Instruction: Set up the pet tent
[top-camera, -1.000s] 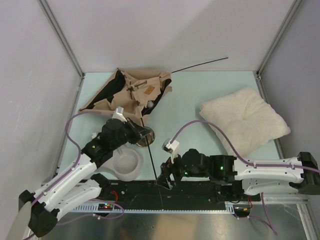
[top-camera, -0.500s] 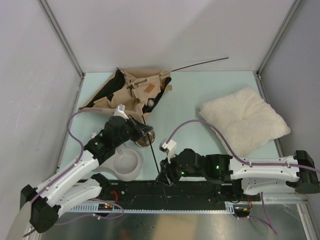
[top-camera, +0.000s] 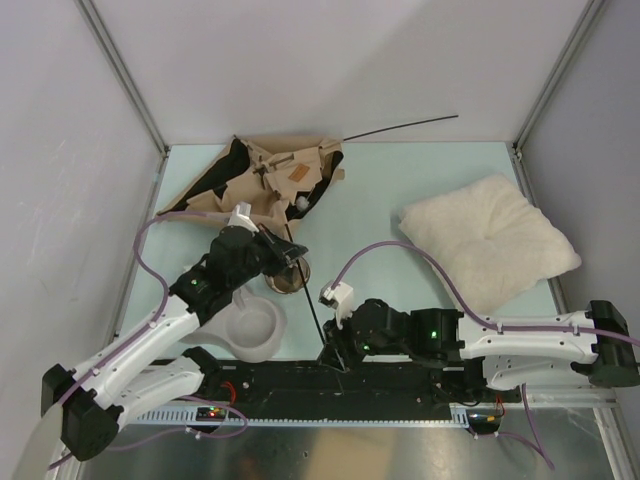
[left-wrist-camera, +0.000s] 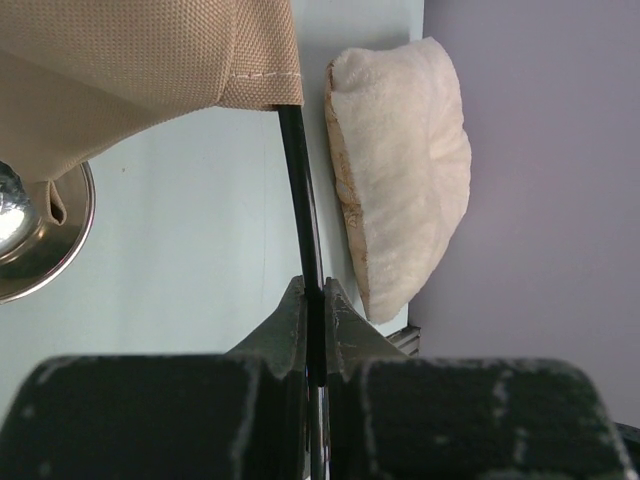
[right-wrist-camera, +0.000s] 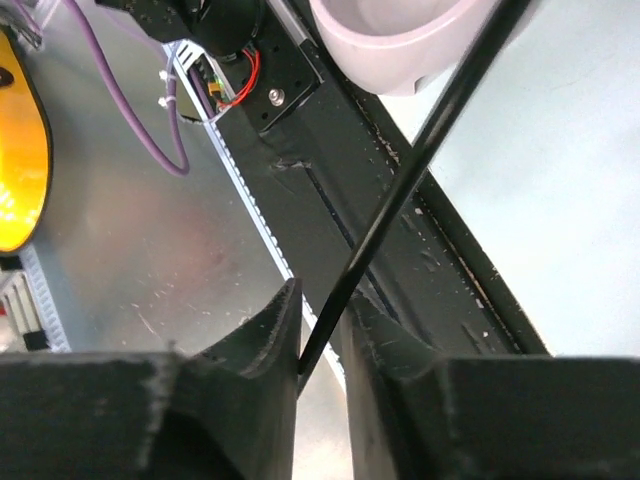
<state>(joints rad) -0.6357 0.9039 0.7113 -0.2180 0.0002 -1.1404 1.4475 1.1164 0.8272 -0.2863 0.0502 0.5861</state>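
Note:
The pet tent (top-camera: 270, 175) lies collapsed at the back left, tan fabric with black lining. One thin black pole (top-camera: 310, 300) runs from its hem toward the near edge. My left gripper (top-camera: 290, 250) is shut on this pole (left-wrist-camera: 300, 190) just below the tan hem (left-wrist-camera: 130, 60). Near the pole's lower end, my right gripper (top-camera: 335, 362) straddles the pole (right-wrist-camera: 420, 160). Its jaws stand narrow: the pole touches one finger (right-wrist-camera: 280, 325) and a slit shows beside the other. A second pole (top-camera: 400, 128) sticks out behind the tent.
A cream pillow (top-camera: 490, 240) lies at the right. A steel bowl (top-camera: 287, 278) and a pale bowl (top-camera: 250, 328) sit under my left arm. The black base rail (top-camera: 400, 385) runs along the near edge, below the right gripper.
The right gripper's jaws have narrowed around the pole's lower end. My left gripper has carried the pole slightly toward the tent.

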